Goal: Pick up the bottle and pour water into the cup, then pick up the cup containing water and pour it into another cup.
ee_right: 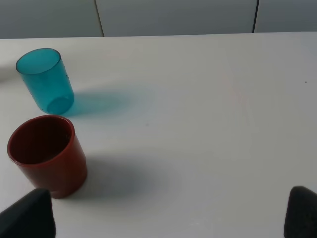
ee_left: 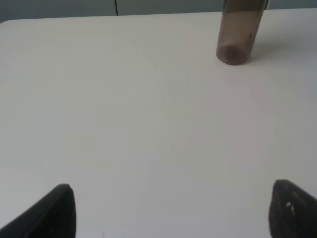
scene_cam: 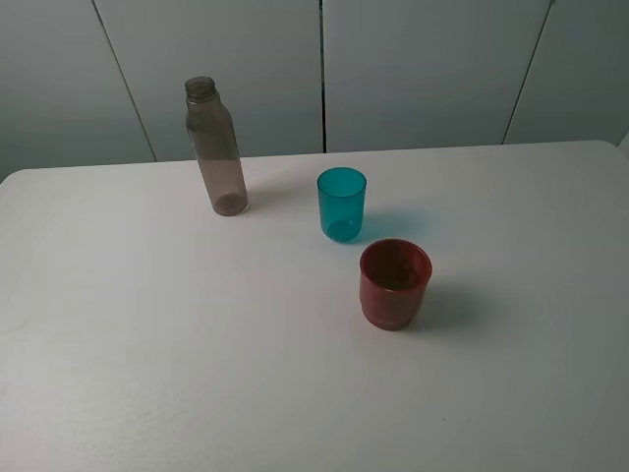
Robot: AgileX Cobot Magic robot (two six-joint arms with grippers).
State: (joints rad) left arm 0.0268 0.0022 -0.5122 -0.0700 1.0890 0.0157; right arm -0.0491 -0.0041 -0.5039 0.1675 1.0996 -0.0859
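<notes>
in the left wrist view the bottle (ee_left: 238, 37) is cut off by the frame edge, so only its lower body shows. both fingertips (ee_left: 52, 215) of the left gripper (ee_left: 173, 213) are clipped there too, as are the right gripper (ee_right: 168, 215) fingertips (ee_right: 29, 215) in the right wrist view.

Bottle (scene_cam: 216, 147) smoky grey-brown; cup (scene_cam: 341, 203) teal; another cup (scene_cam: 394, 283) dark red.

**White table before a grey panelled wall**

A plain white table (scene_cam: 147, 374) fills most of the high view, its far edge rounded at the corners. Behind it stands a pale grey wall (scene_cam: 423, 69) of flat panels split by thin dark seams. The light is soft and even, casting faint shadows.
</notes>
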